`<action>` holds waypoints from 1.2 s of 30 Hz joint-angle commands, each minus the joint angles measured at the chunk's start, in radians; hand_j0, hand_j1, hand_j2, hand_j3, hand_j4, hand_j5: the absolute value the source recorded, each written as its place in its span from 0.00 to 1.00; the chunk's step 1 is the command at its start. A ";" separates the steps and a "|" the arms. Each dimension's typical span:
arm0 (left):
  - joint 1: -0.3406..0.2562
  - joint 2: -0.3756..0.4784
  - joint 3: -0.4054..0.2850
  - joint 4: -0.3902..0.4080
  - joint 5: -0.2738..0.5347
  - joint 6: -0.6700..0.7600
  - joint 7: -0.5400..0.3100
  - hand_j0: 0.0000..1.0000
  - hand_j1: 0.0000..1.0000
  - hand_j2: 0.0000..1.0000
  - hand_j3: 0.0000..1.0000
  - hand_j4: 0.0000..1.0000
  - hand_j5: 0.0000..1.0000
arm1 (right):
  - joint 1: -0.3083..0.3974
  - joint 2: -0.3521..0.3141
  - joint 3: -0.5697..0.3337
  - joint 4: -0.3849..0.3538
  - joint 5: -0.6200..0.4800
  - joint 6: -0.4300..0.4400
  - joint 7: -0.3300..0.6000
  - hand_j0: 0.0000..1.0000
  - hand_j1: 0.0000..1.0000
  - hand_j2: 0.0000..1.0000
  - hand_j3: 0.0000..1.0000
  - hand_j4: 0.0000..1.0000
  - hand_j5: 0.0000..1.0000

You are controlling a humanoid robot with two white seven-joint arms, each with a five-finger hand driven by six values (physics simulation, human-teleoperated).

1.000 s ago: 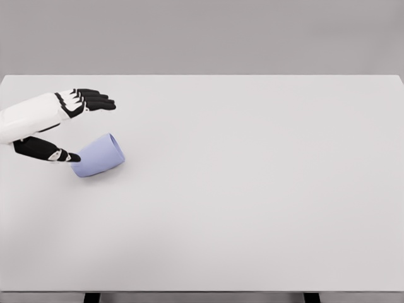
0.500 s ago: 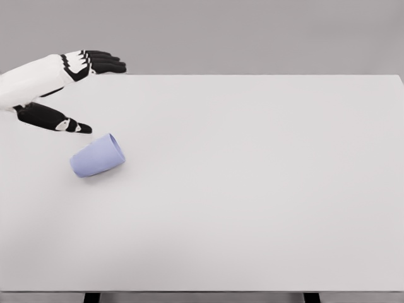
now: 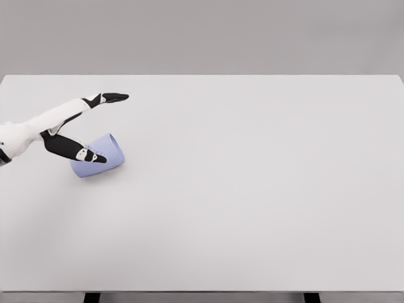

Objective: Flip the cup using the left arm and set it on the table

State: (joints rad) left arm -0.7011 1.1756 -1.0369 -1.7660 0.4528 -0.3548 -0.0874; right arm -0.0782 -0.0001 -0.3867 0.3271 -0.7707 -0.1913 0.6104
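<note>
While the lavender cup (image 3: 98,158) lies on its side near the left edge of the white table (image 3: 252,189), the reach-and-grasp step is judged to be in hand. No grip is seen: the left hand (image 3: 82,126) is spread, thumb across the cup, fingers (image 3: 113,97) extended beyond. Closing around the wall is called for next, then lifting and uprighting.
</note>
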 commanded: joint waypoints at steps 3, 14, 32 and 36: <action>0.003 -0.008 0.001 0.000 0.017 0.082 0.020 1.00 1.00 1.00 1.00 1.00 1.00 | 0.002 0.000 0.000 0.000 0.001 0.000 0.000 1.00 1.00 1.00 1.00 1.00 1.00; 0.074 -0.028 0.006 0.000 0.076 0.232 0.138 1.00 1.00 1.00 1.00 1.00 1.00 | 0.002 0.000 0.000 0.000 0.001 0.000 0.000 1.00 1.00 1.00 1.00 1.00 1.00; -0.038 -0.030 0.014 -0.001 0.138 0.295 -0.020 1.00 1.00 1.00 1.00 1.00 1.00 | 0.002 0.000 0.000 0.000 0.001 0.000 0.000 1.00 1.00 1.00 1.00 1.00 1.00; 0.026 -0.047 0.015 0.000 0.150 0.297 0.018 1.00 1.00 1.00 1.00 1.00 1.00 | 0.002 0.000 0.000 0.000 0.001 0.000 0.000 1.00 1.00 1.00 1.00 1.00 1.00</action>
State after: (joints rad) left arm -0.6749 1.1348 -1.0243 -1.7659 0.5948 -0.0595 -0.0929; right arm -0.0767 -0.0001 -0.3867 0.3269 -0.7706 -0.1913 0.6104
